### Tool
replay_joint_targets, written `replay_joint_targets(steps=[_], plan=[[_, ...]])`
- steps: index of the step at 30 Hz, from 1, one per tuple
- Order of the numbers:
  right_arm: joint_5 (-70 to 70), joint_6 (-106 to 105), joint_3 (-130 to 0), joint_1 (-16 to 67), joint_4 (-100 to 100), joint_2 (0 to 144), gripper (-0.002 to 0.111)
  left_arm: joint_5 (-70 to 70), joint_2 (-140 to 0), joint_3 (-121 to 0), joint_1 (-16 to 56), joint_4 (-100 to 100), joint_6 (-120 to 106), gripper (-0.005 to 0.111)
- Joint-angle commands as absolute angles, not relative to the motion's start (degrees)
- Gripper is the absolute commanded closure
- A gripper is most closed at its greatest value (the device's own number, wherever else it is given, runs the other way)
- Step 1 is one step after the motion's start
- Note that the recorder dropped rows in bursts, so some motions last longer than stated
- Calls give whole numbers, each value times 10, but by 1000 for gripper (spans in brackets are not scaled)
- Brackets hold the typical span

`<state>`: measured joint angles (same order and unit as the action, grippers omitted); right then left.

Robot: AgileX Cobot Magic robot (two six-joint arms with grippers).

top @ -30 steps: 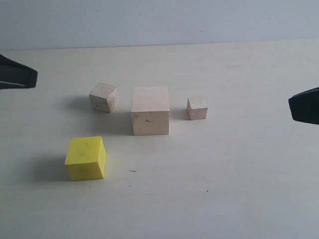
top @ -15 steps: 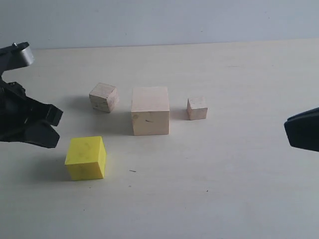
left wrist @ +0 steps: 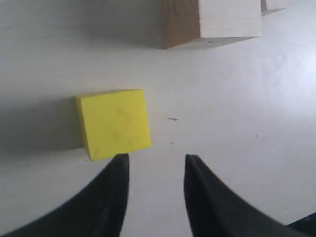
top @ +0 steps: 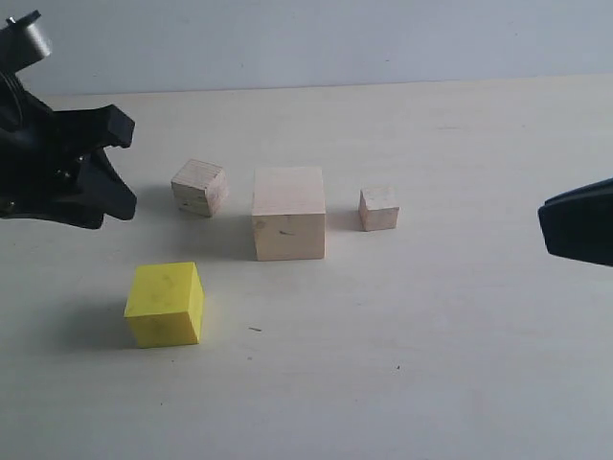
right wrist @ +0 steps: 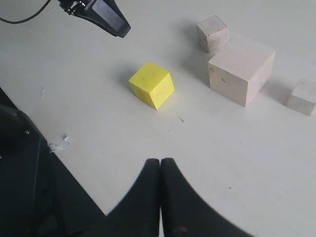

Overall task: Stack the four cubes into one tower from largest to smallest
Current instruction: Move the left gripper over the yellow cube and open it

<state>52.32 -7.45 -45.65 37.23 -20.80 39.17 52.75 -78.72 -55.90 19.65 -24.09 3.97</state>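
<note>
Four cubes stand apart on the pale table. The large pale wood cube (top: 288, 212) is in the middle, the grainy wood cube (top: 199, 187) to its left, the tiny wood cube (top: 378, 208) to its right. The yellow cube (top: 166, 304) sits nearer the front left. My left gripper (top: 123, 165) hovers open above and behind the yellow cube (left wrist: 113, 123), with nothing between its fingers (left wrist: 116, 183). My right gripper (right wrist: 160, 161) is shut and empty at the right edge (top: 578, 222), far from every cube. No tower stands.
The table's far edge meets a grey wall (top: 306, 38). A scrap of white debris (right wrist: 58, 144) lies near the table's edge in the right wrist view.
My left gripper has come in from the left edge, lowered toward the cubes and opened. The right gripper has crept slightly inward. The cubes have not moved.
</note>
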Motion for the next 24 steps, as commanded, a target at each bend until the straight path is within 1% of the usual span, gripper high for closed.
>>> replay_joint_targets(steps=[1, 2, 3, 4, 8, 13, 20, 24], plan=[[511, -74, -455, 374, -210, 387, 108, 555, -787, -565, 202, -253, 51, 49], [511, -74, -455, 374, -210, 387, 108, 551, -787, -565, 210, -259, 39, 39], [512, -74, -455, 374, -210, 387, 108, 543, -787, -565, 217, -264, 17, 33], [513, -74, -455, 374, -210, 387, 108, 533, -787, -565, 218, -273, 4, 30], [548, -74, -455, 374, -209, 387, 108, 511, -787, -565, 218, -320, 0, 31], [571, -76, -455, 374, -205, 387, 108, 506, -803, -566, 226, -274, 40, 31], [573, -77, -455, 374, -205, 387, 108, 493, -885, -570, 298, -172, 171, 31], [575, -77, -455, 374, -205, 387, 108, 509, -926, -596, 320, -98, 237, 31]])
